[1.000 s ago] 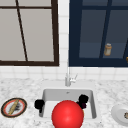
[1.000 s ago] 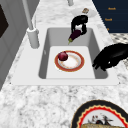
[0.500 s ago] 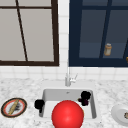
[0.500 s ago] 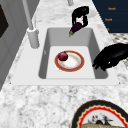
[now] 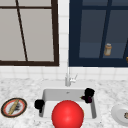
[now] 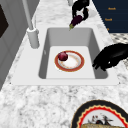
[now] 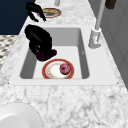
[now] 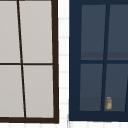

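A dark purple eggplant (image 6: 76,20) was held in the curled fingers of the right robot hand (image 5: 88,94), above the right edge of the sink (image 6: 49,37). The left robot hand (image 5: 39,103) was seen in the air over the sink's left edge, its fingers curled with nothing in them. A red-rimmed plate (image 6: 75,62) was lying on the sink floor, with a round dark red fruit (image 6: 62,56) resting on it. A patterned plate (image 5: 14,107) was set on the tabletop (image 5: 25,86) near its left edge.
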`<move>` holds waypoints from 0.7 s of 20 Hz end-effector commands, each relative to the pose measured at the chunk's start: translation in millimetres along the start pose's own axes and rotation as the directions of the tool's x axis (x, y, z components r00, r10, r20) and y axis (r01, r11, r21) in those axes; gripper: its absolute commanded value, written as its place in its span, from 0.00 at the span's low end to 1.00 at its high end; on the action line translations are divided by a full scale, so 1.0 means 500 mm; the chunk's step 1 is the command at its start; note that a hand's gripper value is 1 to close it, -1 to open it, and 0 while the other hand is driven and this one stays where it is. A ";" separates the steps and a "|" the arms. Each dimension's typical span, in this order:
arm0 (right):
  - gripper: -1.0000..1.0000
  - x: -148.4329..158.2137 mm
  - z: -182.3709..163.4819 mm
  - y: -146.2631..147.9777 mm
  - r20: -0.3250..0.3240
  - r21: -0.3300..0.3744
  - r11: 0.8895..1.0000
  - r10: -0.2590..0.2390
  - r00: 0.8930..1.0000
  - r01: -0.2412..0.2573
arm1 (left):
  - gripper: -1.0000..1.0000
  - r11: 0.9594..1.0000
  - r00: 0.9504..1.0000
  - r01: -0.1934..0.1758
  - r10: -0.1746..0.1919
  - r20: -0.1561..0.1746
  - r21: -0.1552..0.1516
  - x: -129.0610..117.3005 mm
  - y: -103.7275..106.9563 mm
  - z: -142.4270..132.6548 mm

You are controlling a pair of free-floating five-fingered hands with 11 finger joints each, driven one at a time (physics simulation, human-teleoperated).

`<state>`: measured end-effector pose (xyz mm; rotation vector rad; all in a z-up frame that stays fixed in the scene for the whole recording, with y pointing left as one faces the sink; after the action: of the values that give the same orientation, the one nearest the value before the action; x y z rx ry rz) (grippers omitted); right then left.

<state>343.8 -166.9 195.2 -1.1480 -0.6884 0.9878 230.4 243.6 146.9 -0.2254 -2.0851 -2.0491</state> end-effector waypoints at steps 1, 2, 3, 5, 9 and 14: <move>1.00 -0.027 -0.006 -0.021 0.015 0.048 0.998 0.028 0.999 -0.029 | 0.50 1.000 1.000 0.000 0.000 0.000 0.000 0.000 0.000 0.000; 1.00 -0.034 -0.009 -0.025 0.012 0.053 0.998 0.029 1.000 -0.029 | 0.50 1.000 1.000 0.000 0.000 0.000 0.000 0.000 0.000 0.000; 1.00 -0.043 -0.012 -0.029 0.008 0.057 0.998 0.029 1.000 -0.029 | 0.50 1.000 1.000 0.000 0.000 0.000 0.000 0.000 0.000 0.000; 1.00 -0.058 -0.017 -0.041 0.009 0.061 0.998 0.028 1.000 -0.029 | 0.50 1.000 1.000 0.000 0.000 0.000 0.000 0.000 0.000 0.000; 1.00 -0.088 -0.025 -0.061 0.018 0.076 0.997 0.034 0.999 -0.035 | 0.50 1.000 1.000 0.000 0.000 0.000 0.000 0.000 0.000 0.000; 1.00 -0.129 -0.034 -0.091 0.017 0.095 0.995 0.041 0.999 -0.042 | 0.50 1.000 1.000 0.000 0.000 0.000 0.000 0.000 0.000 0.000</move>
<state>343.6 -223.7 227.2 -1.0974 -0.6450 1.0226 230.4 243.6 146.9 -0.2254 -2.0851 -2.0491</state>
